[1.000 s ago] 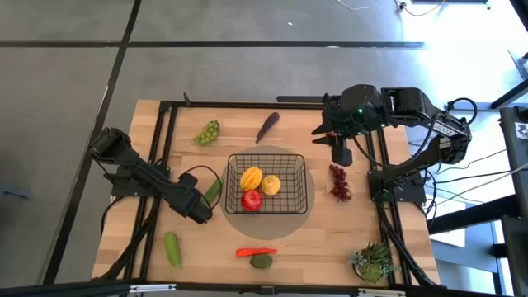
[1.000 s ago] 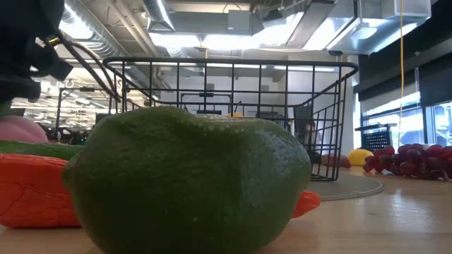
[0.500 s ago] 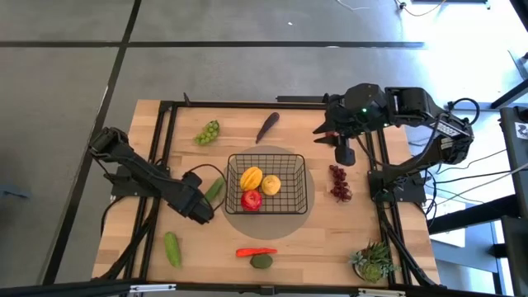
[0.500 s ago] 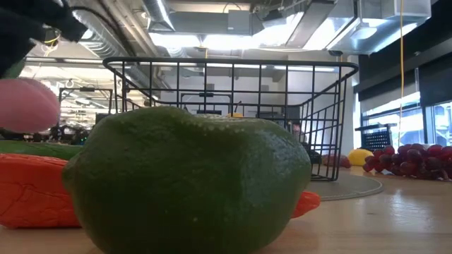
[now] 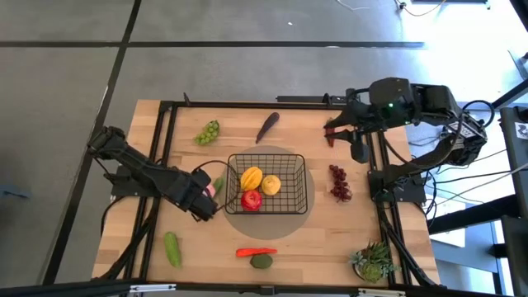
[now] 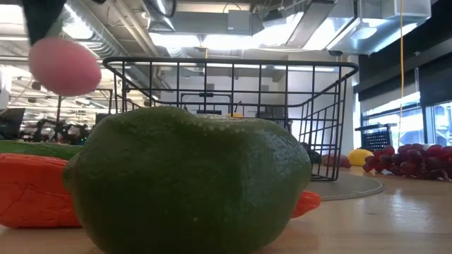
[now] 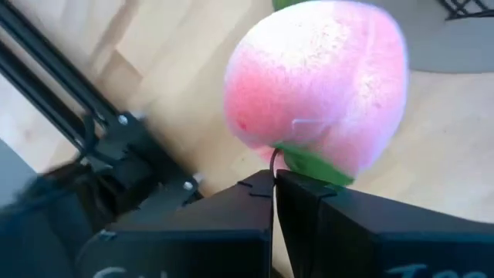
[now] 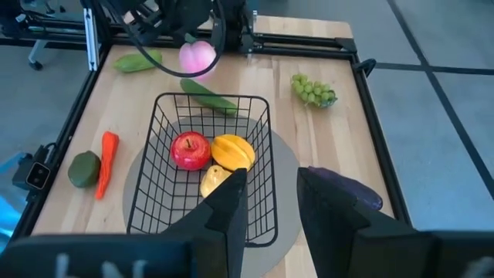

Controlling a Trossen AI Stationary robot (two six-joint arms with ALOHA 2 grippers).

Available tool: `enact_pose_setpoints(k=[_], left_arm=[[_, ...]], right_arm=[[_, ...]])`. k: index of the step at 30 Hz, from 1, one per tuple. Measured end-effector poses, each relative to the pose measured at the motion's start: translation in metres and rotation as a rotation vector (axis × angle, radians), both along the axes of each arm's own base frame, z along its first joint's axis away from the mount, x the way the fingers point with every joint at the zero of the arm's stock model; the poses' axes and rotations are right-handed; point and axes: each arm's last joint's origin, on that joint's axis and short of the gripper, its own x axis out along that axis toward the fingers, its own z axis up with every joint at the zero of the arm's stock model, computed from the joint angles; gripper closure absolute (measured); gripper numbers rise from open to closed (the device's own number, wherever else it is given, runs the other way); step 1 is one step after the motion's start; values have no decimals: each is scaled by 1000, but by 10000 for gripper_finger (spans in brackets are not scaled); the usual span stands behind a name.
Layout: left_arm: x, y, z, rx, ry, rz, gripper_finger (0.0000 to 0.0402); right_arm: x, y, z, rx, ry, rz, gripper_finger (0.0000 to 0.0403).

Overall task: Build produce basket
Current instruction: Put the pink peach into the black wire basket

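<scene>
The left pincer (image 5: 204, 188) hangs above the desk (image 5: 313, 239) just beside the basket's (image 5: 293, 202) left wall, its fingers pressed together on the green leaf of a pink peach (image 7: 316, 85), which dangles clear of the wood. A cucumber (image 8: 208, 96) lies against that same wall, right under the peach, between it and the basket rim.

Inside the basket sit a red apple, a yellow star fruit and a yellow lemon (image 5: 252, 176), touching one another. Outside it, the green grapes (image 5: 208, 131) and the purple eggplant (image 5: 267, 126) lie toward the far edge, the dark red grapes (image 5: 339, 182) just right of the basket, a second cucumber (image 5: 172, 248) near the front left corner, and a red chilli (image 5: 256, 252) beside a green lime (image 6: 191, 180) at the front. A spiky potted plant (image 5: 373, 261) stands in the front right corner.

The right pincer (image 8: 270, 193) waits high over the far right part of the desk, fingers partly spread and holding nothing.
</scene>
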Motion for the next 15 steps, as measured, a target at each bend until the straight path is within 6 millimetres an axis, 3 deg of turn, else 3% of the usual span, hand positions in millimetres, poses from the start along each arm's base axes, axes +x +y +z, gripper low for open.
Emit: enact_pose_setpoints(k=[15], left_arm=[[25,37,71,47,-176,-353,401]], right_arm=[[-2,0,1,1,-4,-1,295]])
